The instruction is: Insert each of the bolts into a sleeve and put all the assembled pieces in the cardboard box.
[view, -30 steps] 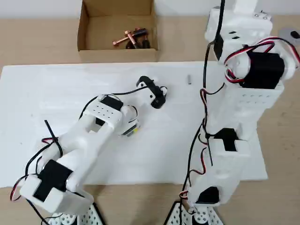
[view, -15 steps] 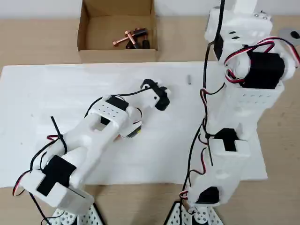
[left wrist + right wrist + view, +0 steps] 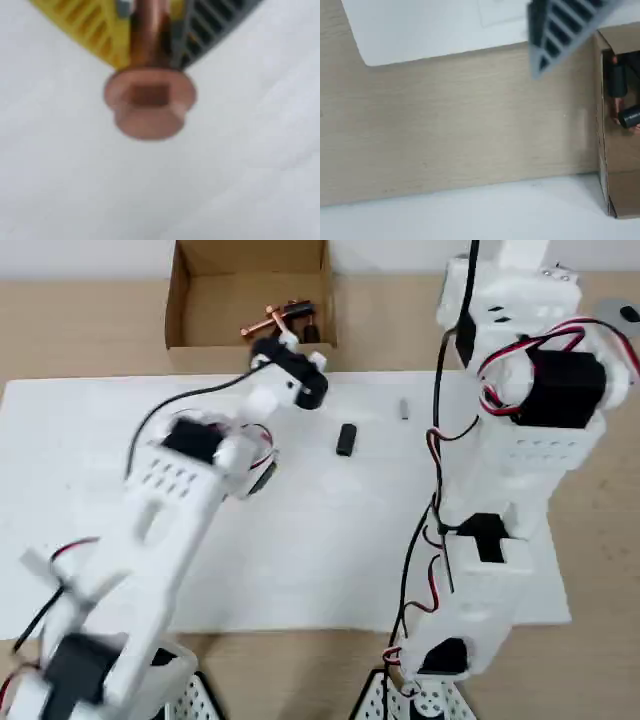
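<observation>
A white paper sheet is covering the wooden table, the brown cardboard box is holding sleeved copper bolts, and the left gripper is clamping a flanged copper bolt.

Cardboard box at far side of table, just behind sheet; assembled pcs in its right half. My left gripper, bolt pinched in it, hangs over sheet. Sleeve on sheet to its right, small pin further right
</observation>
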`<state>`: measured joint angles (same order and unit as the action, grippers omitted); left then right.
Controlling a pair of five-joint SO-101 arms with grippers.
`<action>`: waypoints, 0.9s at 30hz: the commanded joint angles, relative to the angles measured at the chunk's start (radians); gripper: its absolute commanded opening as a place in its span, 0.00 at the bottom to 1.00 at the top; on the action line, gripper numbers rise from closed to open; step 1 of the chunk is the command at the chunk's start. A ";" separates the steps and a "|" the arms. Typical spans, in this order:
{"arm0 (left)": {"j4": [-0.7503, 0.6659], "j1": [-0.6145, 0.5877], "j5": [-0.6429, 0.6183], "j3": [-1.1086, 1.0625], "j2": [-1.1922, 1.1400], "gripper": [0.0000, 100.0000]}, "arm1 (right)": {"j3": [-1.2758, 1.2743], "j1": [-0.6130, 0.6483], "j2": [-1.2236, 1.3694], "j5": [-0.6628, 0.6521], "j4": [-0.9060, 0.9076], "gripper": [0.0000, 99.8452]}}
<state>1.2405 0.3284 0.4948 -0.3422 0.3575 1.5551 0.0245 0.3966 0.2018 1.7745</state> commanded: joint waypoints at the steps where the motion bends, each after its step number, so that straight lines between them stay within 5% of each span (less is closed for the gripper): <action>1: 0.086 0.020 -0.038 0.069 0.291 0.01 | -0.005 -0.001 -0.050 0.006 0.014 0.37; 6: 0.138 -0.066 -0.121 0.061 0.564 0.01 | -0.182 0.054 -0.053 0.017 0.014 0.37; 16: 0.133 -0.308 -0.189 -0.092 0.766 0.01 | -0.700 0.262 -0.050 0.417 0.012 0.37; 27: 0.141 -0.311 -0.189 -0.176 0.952 0.01 | -1.035 0.283 -0.047 0.486 -0.101 0.37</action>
<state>1.3817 0.0261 0.3138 -0.5140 1.2674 0.5792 0.3038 0.3982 0.6774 1.7116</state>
